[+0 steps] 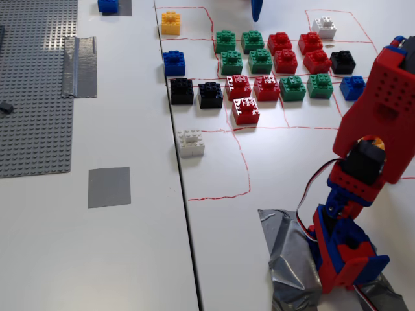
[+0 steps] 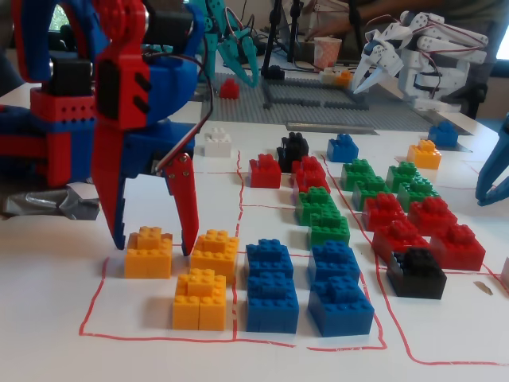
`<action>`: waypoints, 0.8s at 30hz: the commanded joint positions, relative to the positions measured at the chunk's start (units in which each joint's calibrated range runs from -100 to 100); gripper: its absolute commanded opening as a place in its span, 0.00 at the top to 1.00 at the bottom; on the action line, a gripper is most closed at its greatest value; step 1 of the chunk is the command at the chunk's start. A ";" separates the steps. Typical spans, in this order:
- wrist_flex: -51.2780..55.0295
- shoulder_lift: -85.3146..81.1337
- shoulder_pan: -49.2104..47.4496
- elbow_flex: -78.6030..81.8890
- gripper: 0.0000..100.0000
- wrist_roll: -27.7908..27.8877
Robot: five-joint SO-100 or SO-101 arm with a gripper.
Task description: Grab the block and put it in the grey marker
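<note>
In a fixed view, the block (image 2: pixel 148 253), a yellow-orange 2x2 brick, sits at the left of a red-outlined square on the white table. My gripper (image 2: pixel 155 243) is open and straddles it from above, one red finger (image 2: pixel 111 199) on its left and the other (image 2: pixel 185 203) on its right, both tips down near the brick's sides. Two more yellow-orange bricks (image 2: pixel 213 255) (image 2: pixel 200 298) lie just right of it. In the other fixed view, only my arm's red and blue body (image 1: pixel 363 162) shows. The grey marker (image 1: pixel 109 186) lies flat on the left table half there, with nothing on it.
Rows of green, red, black and blue bricks (image 1: pixel 272 65) fill the drawn grid, with a white brick (image 1: pixel 190 142) and a yellow one (image 1: pixel 170 23) apart. A studded grey baseplate (image 1: pixel 32 84) and tape strip (image 1: pixel 79 67) lie left. Other robot arms (image 2: pixel 413 56) stand behind.
</note>
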 commanded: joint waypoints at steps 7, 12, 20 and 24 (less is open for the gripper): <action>0.63 -1.90 0.33 -4.36 0.73 0.54; 1.03 -3.55 1.61 -4.45 0.73 1.86; 2.01 -5.12 3.67 -5.99 0.73 3.27; 2.01 -4.87 4.36 -6.99 0.73 3.37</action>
